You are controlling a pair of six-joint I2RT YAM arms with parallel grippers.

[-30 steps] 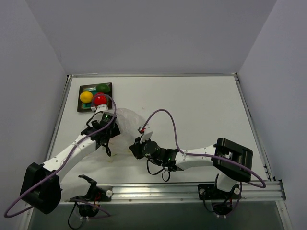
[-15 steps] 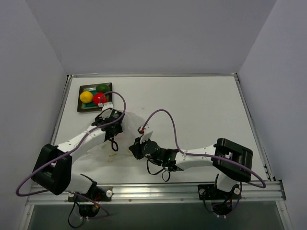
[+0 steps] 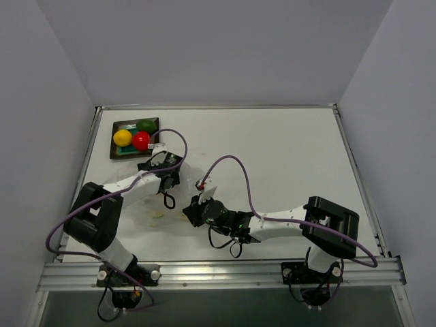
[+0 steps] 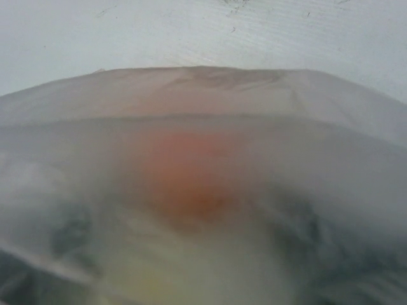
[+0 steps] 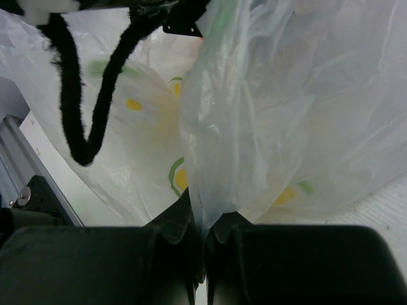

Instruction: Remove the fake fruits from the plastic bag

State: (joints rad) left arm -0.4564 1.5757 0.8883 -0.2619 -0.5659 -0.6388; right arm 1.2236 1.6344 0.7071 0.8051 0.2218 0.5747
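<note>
Toward 10 o'clock on the surface sits the dark-framed tray (image 3: 118, 154). It holds the yellow fruit (image 3: 122, 137) at its 9 o'clock, the green fruit (image 3: 145, 125) at 1 o'clock and the red fruit (image 3: 141, 141) at 4 o'clock. Three of the four are out, so one is left to fetch.

At 5 o'clock from the tray, the left end effector (image 3: 167, 178) is pushed against or into the plastic bag (image 5: 254, 114). Its wrist camera sees only cloudy film, with a soft orange blur just ahead that is very likely the orange fruit (image 4: 187, 178). Its fingers show only faintly, but they are spread wide.

At 4 o'clock from the left one, the right end effector (image 3: 193, 211) is clenched on a gathered fold of the bag. Its wrist view shows the film rising from between the closed fingertips (image 5: 191, 222). The left arm's black cable (image 5: 82, 114) loops across at 10 o'clock of that view.

The step in hand appears to be reaching the orange fruit. To do it well:
- The right pinch should be firm and lifted a little, so the mouth gapes and the film comes taut.
- The left fingers should enter spread wide and close across the fruit's middle, with no plastic caught between pad and fruit. The glossy ball would probably squirt out of an off-centre squeeze.
- It should leave straight back through the mouth, not upward into the film.
</note>
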